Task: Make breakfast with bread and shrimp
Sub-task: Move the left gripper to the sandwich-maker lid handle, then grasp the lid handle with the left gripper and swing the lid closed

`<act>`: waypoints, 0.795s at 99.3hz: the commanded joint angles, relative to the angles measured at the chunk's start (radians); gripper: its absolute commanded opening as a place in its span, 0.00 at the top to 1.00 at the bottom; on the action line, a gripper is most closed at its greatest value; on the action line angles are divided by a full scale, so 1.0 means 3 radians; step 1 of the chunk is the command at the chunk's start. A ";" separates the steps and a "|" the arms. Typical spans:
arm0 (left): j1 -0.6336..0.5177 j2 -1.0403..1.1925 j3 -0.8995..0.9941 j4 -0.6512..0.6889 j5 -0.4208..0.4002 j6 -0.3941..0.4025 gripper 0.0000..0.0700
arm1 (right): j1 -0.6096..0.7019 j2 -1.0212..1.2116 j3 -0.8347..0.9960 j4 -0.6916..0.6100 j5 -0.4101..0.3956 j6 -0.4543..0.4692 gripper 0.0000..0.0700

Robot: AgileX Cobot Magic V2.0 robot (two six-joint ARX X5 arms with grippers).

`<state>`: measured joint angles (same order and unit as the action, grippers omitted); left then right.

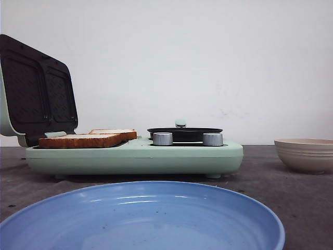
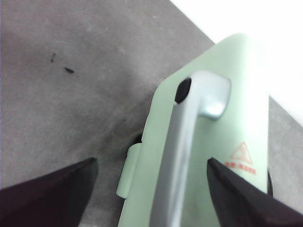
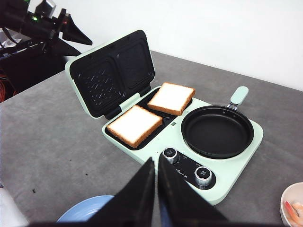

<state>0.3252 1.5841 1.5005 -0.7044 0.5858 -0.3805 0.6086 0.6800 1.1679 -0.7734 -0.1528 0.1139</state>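
Right wrist view: mint-green breakfast maker (image 3: 236,165) on grey table (image 3: 52,127), lid (image 3: 111,71) raised. Two bread slices (image 3: 135,125) (image 3: 171,98) lie on sandwich plates beside black frying pan (image 3: 217,131). Blue plate (image 1: 140,219) nearest front camera. Right gripper (image 3: 156,184) jaws together, above table. Left gripper (image 2: 151,189) jaws apart, straddling silver lid handle (image 2: 189,137).

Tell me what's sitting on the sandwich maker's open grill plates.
Two bread slices lie side by side, one on each lower plate. The plate surface beneath them is covered. The round pan beside them looks empty.
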 commanded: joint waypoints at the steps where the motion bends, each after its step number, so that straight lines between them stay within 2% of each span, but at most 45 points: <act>1: 0.0001 0.0090 0.0088 0.0034 0.0062 -0.0014 0.39 | 0.0027 0.0009 0.0065 0.0031 0.0015 0.0066 1.00; 41: -0.0197 0.0240 0.0088 0.0003 0.0065 -0.0020 0.41 | 0.0027 0.0010 0.0065 0.0037 0.0090 0.0120 1.00; 52: -0.0223 0.0240 0.0088 0.0024 0.0064 -0.0019 0.62 | 0.0027 0.0010 0.0065 0.0043 0.0090 0.0121 1.00; 67: -0.0223 0.0240 0.0088 0.0032 0.0066 -0.0020 0.82 | 0.0027 0.0010 0.0065 0.0047 0.0090 0.0125 1.00; 76: -0.0223 0.0240 0.0088 0.0031 0.0075 -0.0022 0.98 | 0.0027 0.0010 0.0065 0.0053 0.0089 0.0135 1.00; 79: -0.0228 0.0240 0.0088 0.0033 0.0085 -0.0022 1.00 | 0.0027 0.0010 0.0065 0.0057 0.0089 0.0135 1.00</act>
<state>0.2569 1.6379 1.5005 -0.7021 0.6064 -0.3847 0.6083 0.6804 1.1679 -0.7715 -0.1287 0.1390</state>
